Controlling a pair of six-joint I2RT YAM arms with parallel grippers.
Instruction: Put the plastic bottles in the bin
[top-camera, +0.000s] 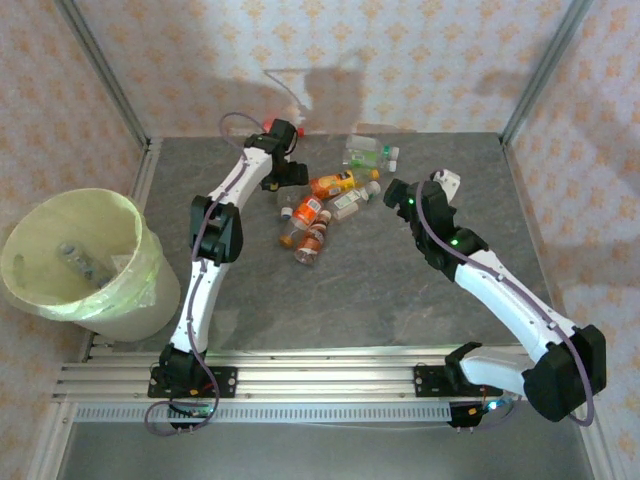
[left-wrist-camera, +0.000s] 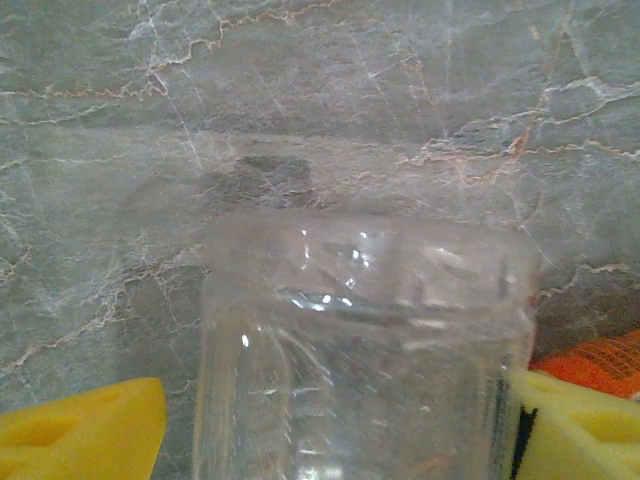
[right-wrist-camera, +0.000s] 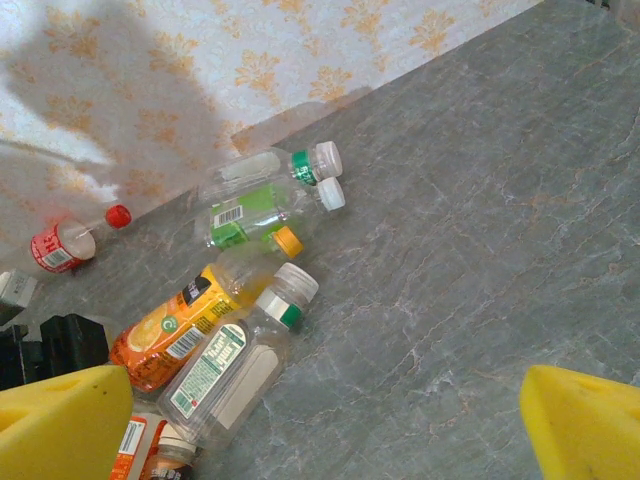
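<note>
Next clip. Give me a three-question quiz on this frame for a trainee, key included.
1. True or false: the right gripper holds a bottle.
2. The left gripper straddles: A) a clear bottle; B) an orange-labelled one; C) nothing.
3. Is anything inside the bin yet?
Key: 1 false, its jaws stand open and empty. 2 A. 3 yes, bottles lie in it.
</note>
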